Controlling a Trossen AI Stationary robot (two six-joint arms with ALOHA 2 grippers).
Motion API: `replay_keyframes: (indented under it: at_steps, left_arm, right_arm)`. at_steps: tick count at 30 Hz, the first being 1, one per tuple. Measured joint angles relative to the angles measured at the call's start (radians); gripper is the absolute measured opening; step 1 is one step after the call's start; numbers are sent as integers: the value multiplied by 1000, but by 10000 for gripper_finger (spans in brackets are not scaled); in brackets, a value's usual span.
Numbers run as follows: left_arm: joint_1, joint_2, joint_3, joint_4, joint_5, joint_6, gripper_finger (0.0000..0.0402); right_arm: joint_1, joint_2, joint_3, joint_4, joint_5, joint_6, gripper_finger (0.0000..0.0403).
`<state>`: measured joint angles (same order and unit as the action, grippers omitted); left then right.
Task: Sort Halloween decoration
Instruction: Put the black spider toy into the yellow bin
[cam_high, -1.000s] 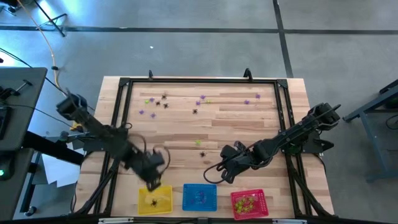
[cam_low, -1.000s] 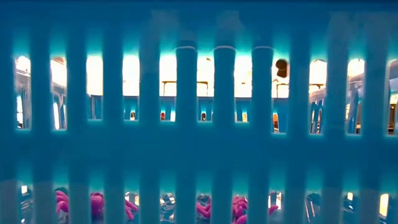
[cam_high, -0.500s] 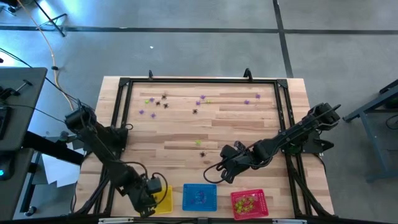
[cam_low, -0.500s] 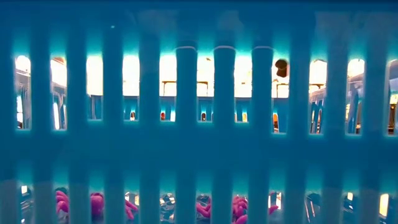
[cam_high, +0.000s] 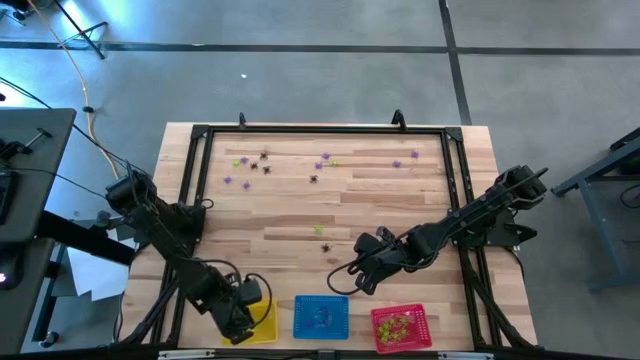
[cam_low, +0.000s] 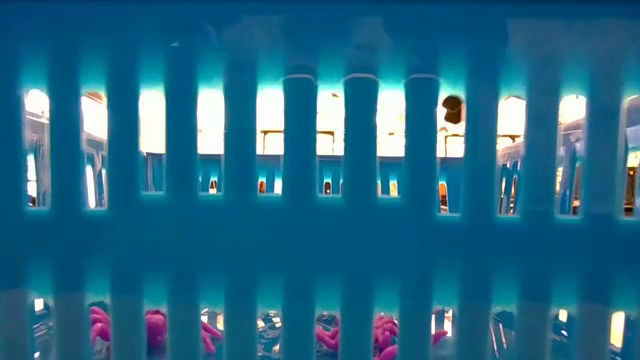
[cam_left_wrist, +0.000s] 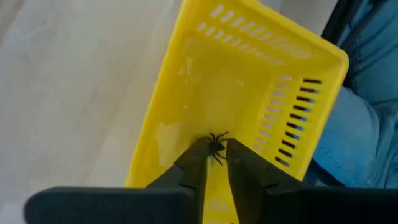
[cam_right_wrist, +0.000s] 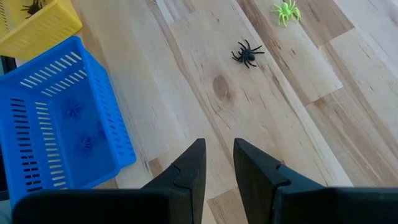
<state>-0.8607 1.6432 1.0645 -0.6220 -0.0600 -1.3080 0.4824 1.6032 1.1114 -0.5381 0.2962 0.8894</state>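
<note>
Small spider trinkets lie loose on the wooden table: a black one (cam_high: 325, 248) (cam_right_wrist: 247, 53) and a yellow-green one (cam_high: 320, 230) (cam_right_wrist: 286, 10) near the middle, and several black, purple and green ones (cam_high: 262, 160) toward the far edge. My left gripper (cam_high: 240, 308) (cam_left_wrist: 216, 155) is over the yellow basket (cam_high: 262, 320) (cam_left_wrist: 249, 81), opening to let a black spider go. My right gripper (cam_high: 362, 272) (cam_right_wrist: 217, 158) hovers open above bare wood, beside the blue basket (cam_high: 321, 317) (cam_right_wrist: 62, 118), with the black spider ahead of its fingers. My left gripper no longer pinches the black spider (cam_left_wrist: 216, 145) at its two parted fingertips, and the legs stick out past the tips. The fingers come from above and point down into the yellow basket. Whether the spider touches the basket's floor, I cannot tell.
Three mesh baskets stand in a row along the near edge: yellow, blue and red (cam_high: 400, 327), the red one holding yellow-green trinkets. The blue basket's wall (cam_low: 320, 200) fills the low view, with purple trinkets (cam_low: 100, 325) behind its slots. A black frame (cam_high: 320, 130) rims the table.
My left gripper has swung toward the near edge and lowered, from above the yellow basket's far rim to over its inside, now covering its left part. In the last half second it has barely moved. The right arm has kept still.
</note>
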Motion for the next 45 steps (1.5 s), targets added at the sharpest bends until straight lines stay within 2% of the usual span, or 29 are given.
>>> replay_keyframes:
  at_steps: [6, 11, 14, 18, 21, 23, 26, 33, 41, 45]
  left_arm:
    - [-9, -2, 4, -9, -15, -6, 81]
    - [-8, -30, 78, -50, -127, 65, 81]
    - [-8, -48, 128, -147, -221, 133, 81]
    - [13, -71, 156, -385, -414, 237, 85]
    - [79, -82, 143, -574, -582, 183, 85]
    - [146, -92, 113, -604, -622, 182, 85]
    - [255, -112, 30, -540, -606, 314, 85]
    - [544, -211, -218, -191, -456, 667, 85]
    - [882, -371, -420, 117, -354, 868, 89]
    - [976, -385, -452, 206, -355, 949, 92]
  right_arm:
    - [0, 0, 0, 0, 0, 0, 79]
    - [0, 0, 0, 0, 0, 0, 79]
    - [0, 0, 0, 4, 0, 0, 79]
    - [0, 0, 0, 4, 0, 0, 79]
    - [0, 0, 0, 4, 0, 0, 79]
    - [0, 0, 0, 4, 0, 0, 79]
    - [0, 0, 0, 4, 0, 0, 79]
    - [0, 0, 0, 5, 0, 0, 79]
    - [0, 0, 0, 6, 0, 0, 79]
    - [0, 0, 0, 5, 0, 0, 79]
